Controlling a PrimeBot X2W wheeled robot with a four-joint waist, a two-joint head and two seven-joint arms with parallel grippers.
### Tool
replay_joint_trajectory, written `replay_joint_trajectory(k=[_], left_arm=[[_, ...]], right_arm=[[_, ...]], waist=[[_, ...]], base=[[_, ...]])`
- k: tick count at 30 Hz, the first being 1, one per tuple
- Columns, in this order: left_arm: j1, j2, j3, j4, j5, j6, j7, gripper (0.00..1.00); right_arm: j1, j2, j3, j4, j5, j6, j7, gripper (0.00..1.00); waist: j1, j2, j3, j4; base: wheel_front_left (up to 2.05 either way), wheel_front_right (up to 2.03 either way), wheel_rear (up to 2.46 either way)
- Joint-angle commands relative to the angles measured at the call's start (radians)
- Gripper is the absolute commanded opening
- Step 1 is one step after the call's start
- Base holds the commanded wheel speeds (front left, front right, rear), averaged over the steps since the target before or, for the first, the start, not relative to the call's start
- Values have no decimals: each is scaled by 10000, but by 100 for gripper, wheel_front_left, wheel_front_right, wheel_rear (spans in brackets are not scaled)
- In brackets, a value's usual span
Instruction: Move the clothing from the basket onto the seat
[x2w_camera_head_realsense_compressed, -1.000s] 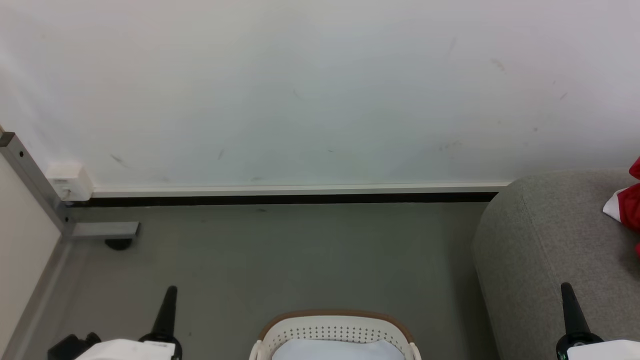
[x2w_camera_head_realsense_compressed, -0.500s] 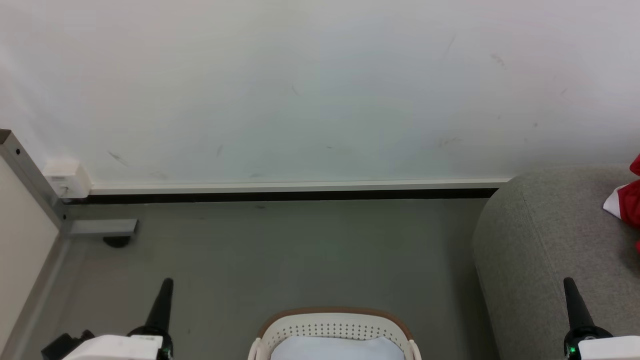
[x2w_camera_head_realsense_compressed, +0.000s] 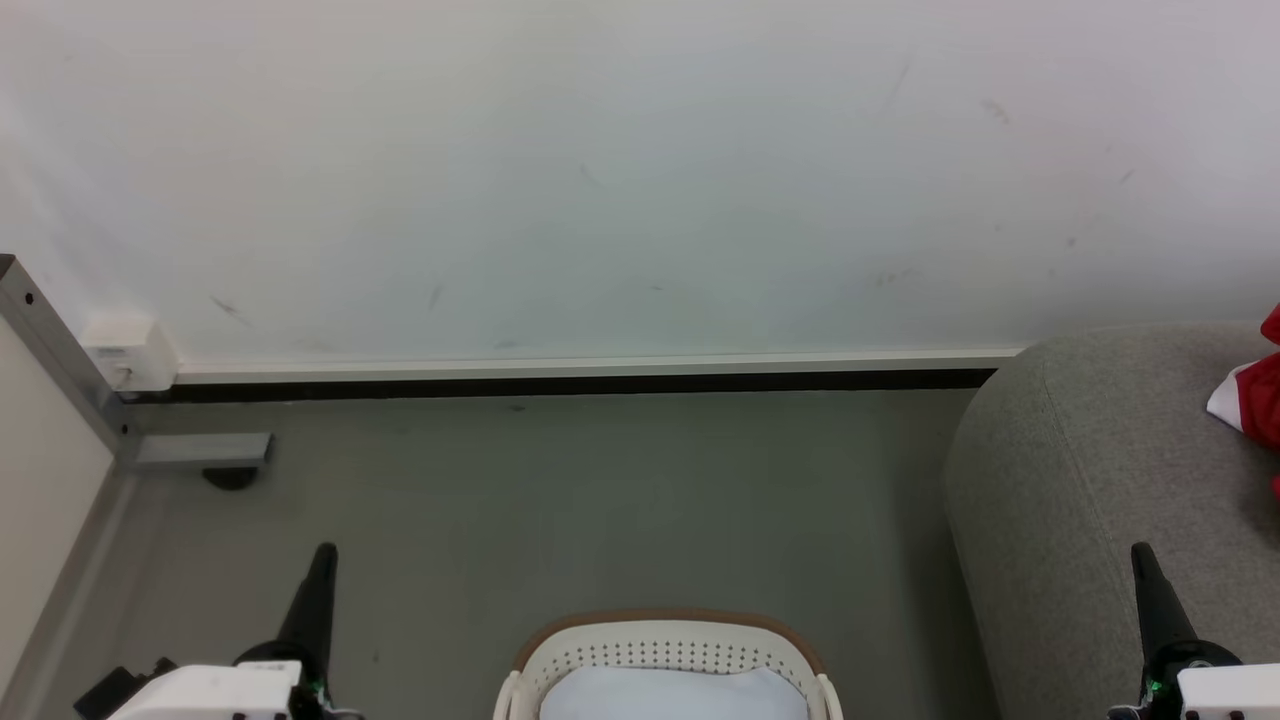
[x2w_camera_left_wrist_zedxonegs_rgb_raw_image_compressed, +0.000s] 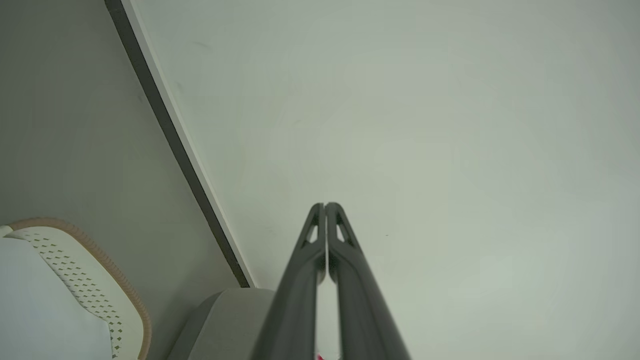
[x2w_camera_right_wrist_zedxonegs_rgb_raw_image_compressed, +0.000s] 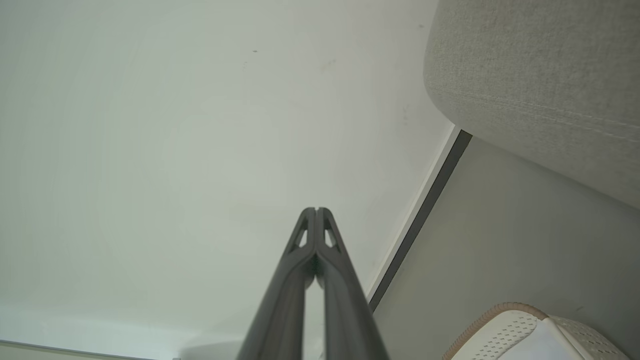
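- The clothing (x2w_camera_head_realsense_compressed: 1255, 400), bright red soft fabric with a white panel, lies on top of the seat at the right edge of the head view, cut off by the frame.
- The seat (x2w_camera_head_realsense_compressed: 1100, 480), a large light grey woven-fabric sofa, ends in a rounded edge that curves down to the floor. In the right wrist view a stitched seam runs along that edge (x2w_camera_right_wrist_zedxonegs_rgb_raw_image_compressed: 530, 85).
- The basket (x2w_camera_head_realsense_compressed: 665, 655), rounded white perforated plastic with a brown rim band, stands on the floor at the bottom centre, well apart from the sofa's edge. A pale blue-white cloth shows inside.
- The right gripper (x2w_camera_head_realsense_compressed: 1140, 560), two long dark fingers, is clenched on nothing, its tips pressed together (x2w_camera_right_wrist_zedxonegs_rgb_raw_image_compressed: 316, 210). It hangs in front of the sofa's rounded side, to the right of the basket.
- The left gripper (x2w_camera_head_realsense_compressed: 323, 560) is likewise clenched and holds nothing, its tips meeting (x2w_camera_left_wrist_zedxonegs_rgb_raw_image_compressed: 325, 206). It hangs over bare floor to the left of the basket.
- The grey floor (x2w_camera_head_realsense_compressed: 600, 500) lies open between the basket and the wall, and from the sofa's edge across to the left corner.
- The white wall (x2w_camera_head_realsense_compressed: 600, 180) meets the floor along a pale skirting strip (x2w_camera_head_realsense_compressed: 600, 365) with a dark line beneath.
- At the left, a slanted grey metal post (x2w_camera_head_realsense_compressed: 60, 360) with a flat foot (x2w_camera_head_realsense_compressed: 200, 450) closes off the corner, a small white box (x2w_camera_head_realsense_compressed: 125, 350) beside it.
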Motion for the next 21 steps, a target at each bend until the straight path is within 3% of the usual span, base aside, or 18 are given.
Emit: replay_joint_trajectory(k=[1, 21], left_arm=[[-149, 14, 72, -54, -171, -77, 59, 0], [-267, -55, 403, -138, -1442, -187, 434, 0]], right_arm=[[-186, -65, -28, -91, 213, -17, 63, 0], [-296, -104, -92, -170, 1635, -20, 405, 0]], waist=[[-1, 0, 6, -2], [-1, 0, 153, -42]], base=[[0, 0, 0], [0, 0, 0]])
